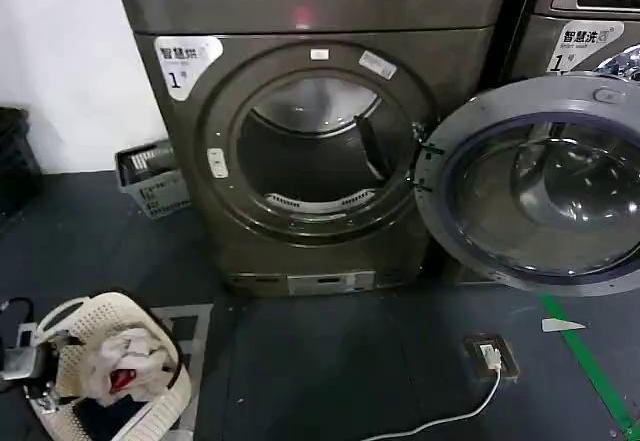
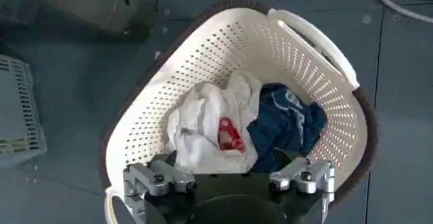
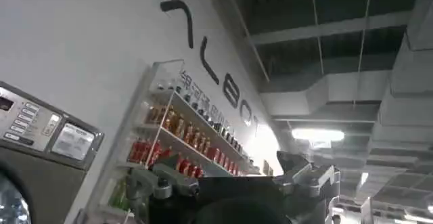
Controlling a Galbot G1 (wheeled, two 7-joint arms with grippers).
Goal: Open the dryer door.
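The dryer door (image 1: 545, 186) stands swung wide open to the right of the dryer (image 1: 320, 21). Its grey inner face and glass bowl are turned toward me. The round drum opening (image 1: 315, 146) is uncovered and dark inside. My left gripper (image 2: 230, 170) hangs open over a laundry basket (image 2: 237, 70), far from the door, with nothing between its fingers. In the head view it shows at the lower left edge (image 1: 22, 359). My right gripper (image 3: 230, 176) is open and points up toward the ceiling, holding nothing.
The white perforated basket (image 1: 165, 401) with clothes sits on the floor at the lower left. A grey crate (image 1: 150, 176) leans by the dryer's left side. A floor socket (image 1: 490, 354) with a white cable and a green tape line (image 1: 590, 361) lie at the right. A second machine (image 1: 590, 21) stands behind the door.
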